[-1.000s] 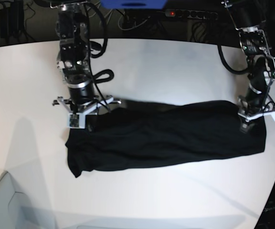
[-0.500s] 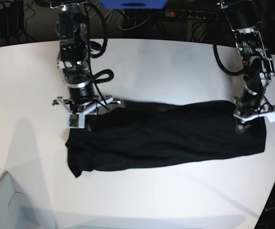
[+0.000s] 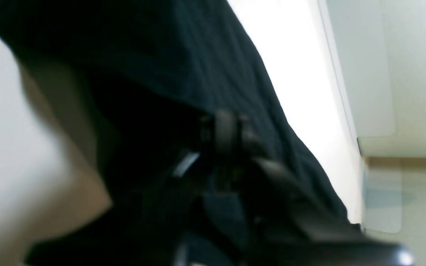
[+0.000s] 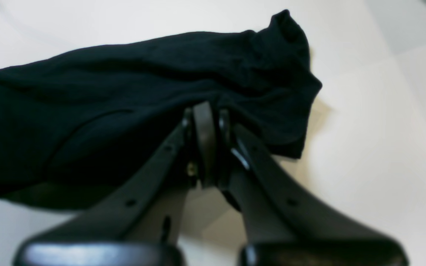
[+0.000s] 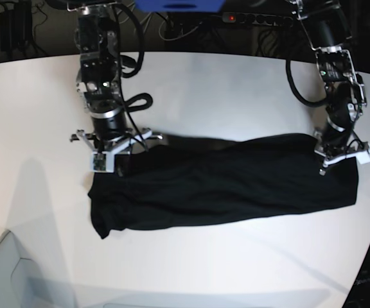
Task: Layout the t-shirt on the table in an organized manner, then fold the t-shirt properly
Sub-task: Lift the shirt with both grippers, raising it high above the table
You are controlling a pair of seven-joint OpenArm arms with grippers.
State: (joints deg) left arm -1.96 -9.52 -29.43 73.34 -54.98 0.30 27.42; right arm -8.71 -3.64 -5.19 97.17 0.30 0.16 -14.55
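Left end effector [image 5: 336, 161] moved in, closed — wrist view shows t-shirt [image 5: 223, 189] pinched.

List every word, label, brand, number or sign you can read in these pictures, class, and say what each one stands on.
None can be read.
The t-shirt: plain black on the side that shows, with no print or tag in view.
The table: bare white, unmarked.
The left gripper and right gripper: no lettering legible.
The blue object at the top edge of the base view: no writing shows on it.
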